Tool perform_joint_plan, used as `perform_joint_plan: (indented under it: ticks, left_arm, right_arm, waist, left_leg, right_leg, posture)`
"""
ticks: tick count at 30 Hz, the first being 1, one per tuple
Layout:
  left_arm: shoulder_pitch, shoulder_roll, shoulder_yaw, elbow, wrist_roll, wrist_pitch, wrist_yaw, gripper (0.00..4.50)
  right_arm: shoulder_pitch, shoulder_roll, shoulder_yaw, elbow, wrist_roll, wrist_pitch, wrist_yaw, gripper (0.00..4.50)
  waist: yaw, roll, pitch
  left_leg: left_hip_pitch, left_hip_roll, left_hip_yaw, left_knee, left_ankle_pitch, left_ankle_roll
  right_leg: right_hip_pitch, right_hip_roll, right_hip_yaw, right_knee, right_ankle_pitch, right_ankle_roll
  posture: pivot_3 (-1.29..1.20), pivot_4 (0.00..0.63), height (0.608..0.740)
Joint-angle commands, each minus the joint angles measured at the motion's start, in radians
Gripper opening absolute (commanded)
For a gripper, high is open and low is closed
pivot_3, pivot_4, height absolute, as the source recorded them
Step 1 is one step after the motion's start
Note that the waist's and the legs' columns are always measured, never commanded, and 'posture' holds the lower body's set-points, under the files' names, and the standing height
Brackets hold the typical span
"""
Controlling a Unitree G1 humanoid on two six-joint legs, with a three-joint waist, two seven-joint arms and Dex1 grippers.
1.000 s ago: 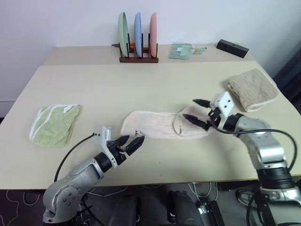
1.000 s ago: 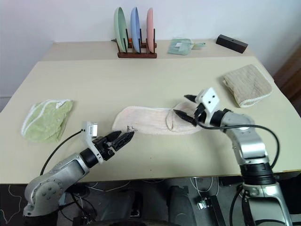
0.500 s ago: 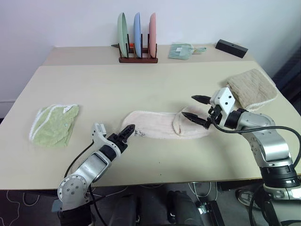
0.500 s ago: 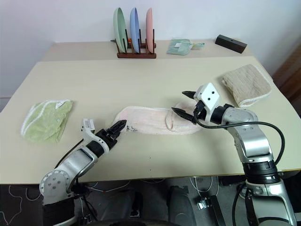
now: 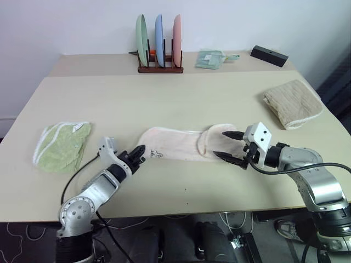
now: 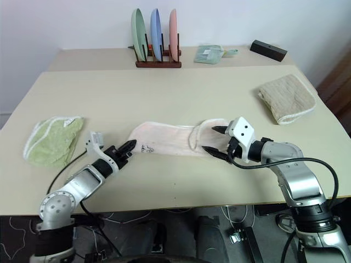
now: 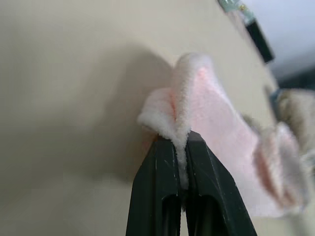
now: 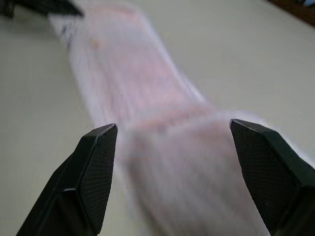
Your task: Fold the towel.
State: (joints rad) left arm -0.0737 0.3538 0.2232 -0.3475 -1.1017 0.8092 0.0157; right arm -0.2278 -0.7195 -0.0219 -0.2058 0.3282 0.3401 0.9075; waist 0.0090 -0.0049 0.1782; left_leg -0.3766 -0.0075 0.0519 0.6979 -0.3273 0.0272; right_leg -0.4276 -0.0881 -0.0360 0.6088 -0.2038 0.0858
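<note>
Head views: pink towel lies stretched across the tabletop near its front edge, right end doubled over into a hump. Left claw sits at the towel's left end by the dark logo, fingers together on the edge; prob. pinning that corner so it can be lifted or carried across for the fold. Right claw has fingers spread wide either side of the folded right end, not gripping yet.

Left wrist view: left claw's fingers clamped on a pinched ridge of pink terry, cloth puckered up between them. How much cloth is caught: can't tell, fingers hide it.

Right wrist view: right claw's fingers wide apart, towel running away between them. Cloth blurred, so whether the tips touch it is unclear.
</note>
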Motion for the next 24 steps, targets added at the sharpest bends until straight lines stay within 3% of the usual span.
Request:
perform_joint_plan:
  ticks: [1, 5, 9, 14, 24]
  left_arm:
    - [-0.038, 0.127, 0.064, -0.037, 0.064, -0.059, -0.163, 0.08]
    - [-0.13, 0.243, 0.005, -0.057, 0.102, -0.046, -0.325, 0.08]
    - [-0.301, 0.259, -0.191, -0.07, 0.203, -0.031, -0.442, 0.08]
    - [-0.515, 0.103, -0.447, 0.003, 0.332, -0.006, -0.489, 0.08]
    - [-0.713, -0.226, -0.696, 0.244, 0.524, 0.043, -0.509, 0.08]
  right_arm:
    - [-0.005, -0.018, -0.059, 0.013, 0.003, -0.029, -0.006, 3.74]
    - [0.003, -0.023, -0.075, 0.06, -0.002, -0.047, 0.003, 3.74]
    - [0.021, -0.034, -0.1, 0.105, -0.004, -0.071, 0.008, 3.74]
    - [0.019, -0.043, -0.145, 0.162, -0.015, -0.11, -0.014, 3.74]
    - [0.029, -0.045, -0.177, 0.141, -0.025, -0.102, -0.061, 3.74]
  waist:
    - [0.001, 0.0, 0.0]
    - [0.008, 0.0, 0.0]
    - [0.009, 0.0, 0.0]
    - [0.003, 0.0, 0.0]
    - [0.003, 0.0, 0.001]
  left_leg:
    - [0.0, 0.0, 0.0, 0.0, 0.0, 0.0]
    - [-0.001, -0.001, 0.0, 0.0, 0.0, 0.0]
    - [-0.003, -0.002, -0.001, 0.0, 0.0, 0.0]
    - [-0.006, -0.002, 0.0, 0.0, 0.001, -0.001]
    - [-0.008, -0.001, 0.0, 0.0, -0.001, 0.002]
  right_leg:
    - [0.0, 0.0, 0.0, 0.0, 0.0, -0.001]
    - [0.0, -0.001, -0.001, -0.001, 0.0, -0.001]
    - [0.001, -0.002, -0.002, -0.005, 0.0, 0.0]
    - [0.001, -0.001, -0.001, -0.011, 0.002, 0.002]
    - [0.0, 0.001, -0.001, -0.012, 0.004, 0.008]
  posture:
    - [0.0, 0.15, 0.74]
    - [0.0, 0.15, 0.74]
    - [0.0, 0.15, 0.74]
    - [0.0, 0.15, 0.74]
    - [0.0, 0.15, 0.74]
